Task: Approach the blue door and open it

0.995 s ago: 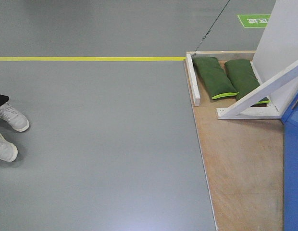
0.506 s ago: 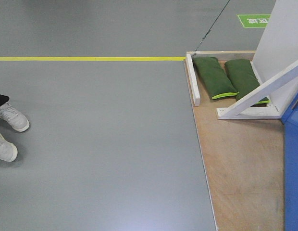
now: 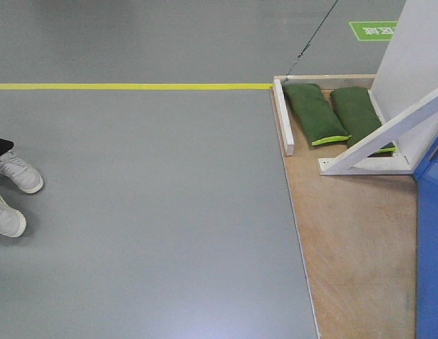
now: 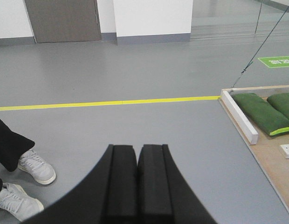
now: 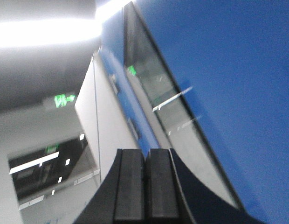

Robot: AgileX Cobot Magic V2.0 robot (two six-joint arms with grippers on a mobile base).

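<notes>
The blue door (image 3: pixel 431 261) shows as a glossy blue strip at the right edge of the front view, standing on a plywood base (image 3: pixel 353 247). In the right wrist view the blue door (image 5: pixel 237 74) fills the right side, tilted and blurred; its handle and lock are not visible. My right gripper (image 5: pixel 145 151) is shut and empty, pointing up along the door's edge. My left gripper (image 4: pixel 137 147) is shut and empty, hanging over the grey floor to the left of the base.
White wooden braces (image 3: pixel 378 138) and a white panel (image 3: pixel 417 56) stand on the base with two green sandbags (image 3: pixel 314 113). A yellow floor line (image 3: pixel 127 86) crosses the far floor. A person's white shoes (image 3: pixel 14 173) are at the left, also in the left wrist view (image 4: pixel 37 167).
The blue strip at the right edge of the front view is about as wide as before. Nothing has visibly moved.
</notes>
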